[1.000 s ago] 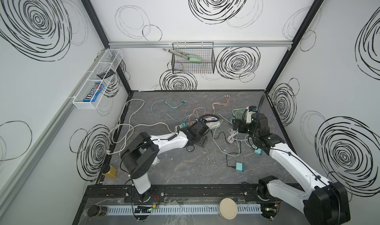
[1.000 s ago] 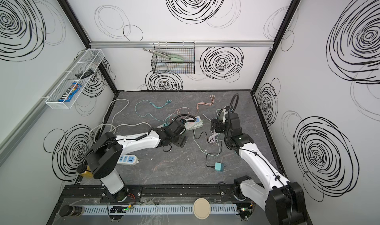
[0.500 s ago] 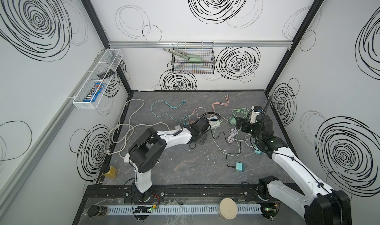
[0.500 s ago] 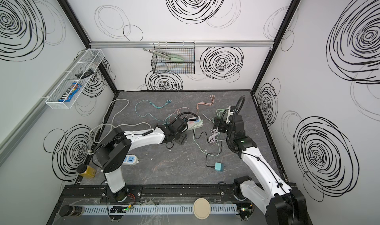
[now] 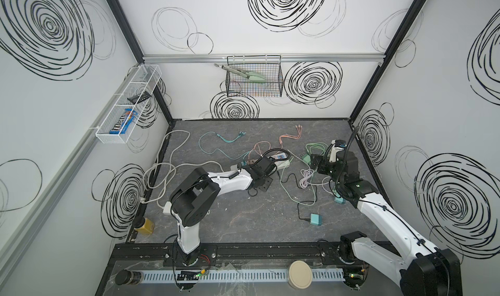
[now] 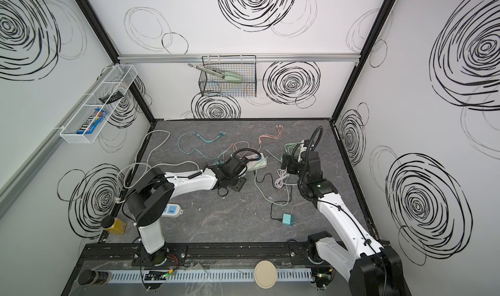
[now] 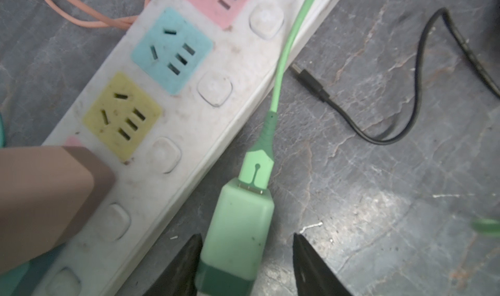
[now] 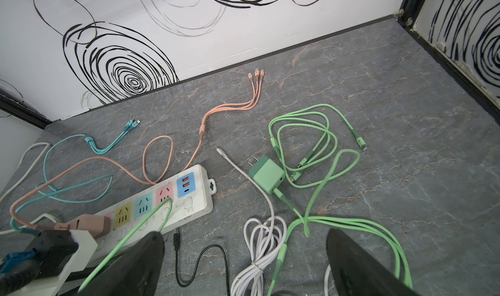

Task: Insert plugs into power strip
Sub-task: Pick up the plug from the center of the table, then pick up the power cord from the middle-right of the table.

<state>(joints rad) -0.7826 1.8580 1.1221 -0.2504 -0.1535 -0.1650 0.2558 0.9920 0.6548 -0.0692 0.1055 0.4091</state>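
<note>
The white power strip (image 7: 238,72) (image 8: 194,200) (image 5: 282,162) has pink, blue and yellow sockets. A brownish-pink plug (image 7: 54,194) (image 8: 89,223) stands in its end socket. A mint green plug (image 7: 243,216) lies on the table beside the strip. My left gripper (image 7: 247,236) (image 5: 263,185) straddles it, open: one finger touches it, the other stands clear. A second green plug (image 8: 266,174) lies prongs out past the strip's end. A teal plug (image 5: 315,219) (image 6: 287,219) lies near the front. My right gripper (image 8: 244,233) (image 5: 315,160) hangs open over cables.
Loose cables crowd the floor: a bundled white cable (image 8: 259,254), green loops (image 8: 311,135), a black cable (image 7: 405,91), orange (image 8: 243,105) and teal (image 8: 108,145) ones. A second white strip (image 6: 171,210) lies under my left arm. A yellow jar (image 5: 146,225) stands at the front left corner.
My left arm has reached further toward the strip and its jaws have narrowed round the green plug. The right arm has shifted slightly, its gripper still wide.
</note>
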